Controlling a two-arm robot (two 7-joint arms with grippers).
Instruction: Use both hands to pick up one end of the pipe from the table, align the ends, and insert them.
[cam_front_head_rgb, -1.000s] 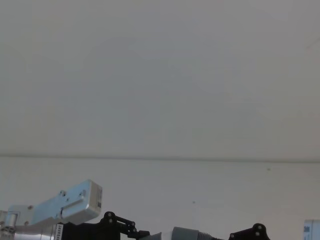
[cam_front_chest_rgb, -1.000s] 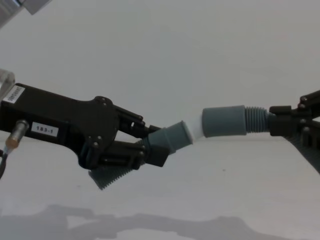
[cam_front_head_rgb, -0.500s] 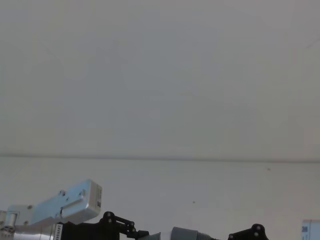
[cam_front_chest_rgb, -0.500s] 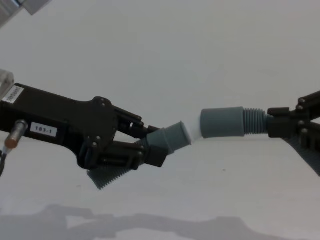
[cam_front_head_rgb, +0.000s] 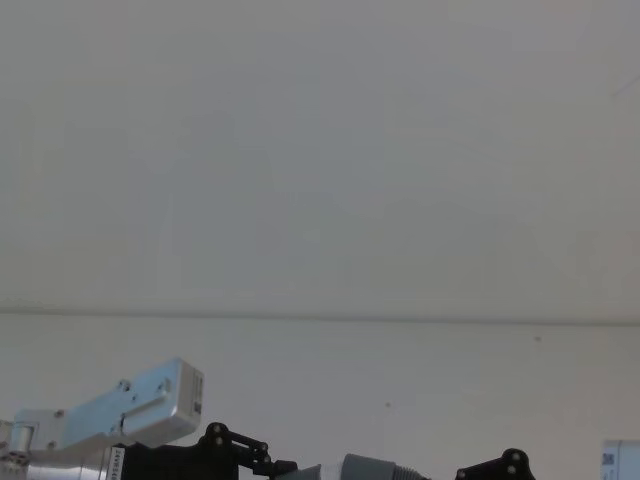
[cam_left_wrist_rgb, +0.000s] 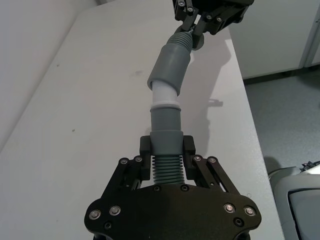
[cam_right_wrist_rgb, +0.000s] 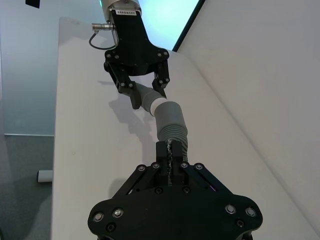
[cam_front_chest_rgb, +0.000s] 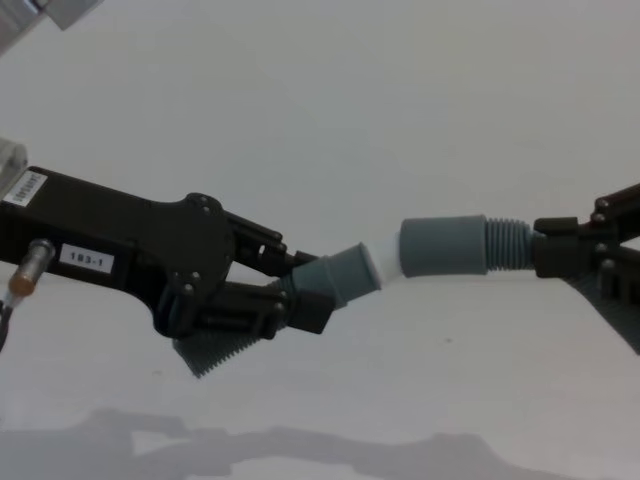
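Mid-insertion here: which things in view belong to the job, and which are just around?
In the job:
- left gripper, shut on the tipped pipe piece
- its whitish tip
- right gripper, shut on the socket pipe piece
- table

Just around:
- pale wall
- grey floor beside the table

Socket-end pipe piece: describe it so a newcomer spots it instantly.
Above the matte white table, two black plastic grippers face each other. The right gripper pinches a dark-grey ribbed plastic pipe piece. Unlike the left gripper's whitish-tipped piece, it ends in a wide smooth sleeve.
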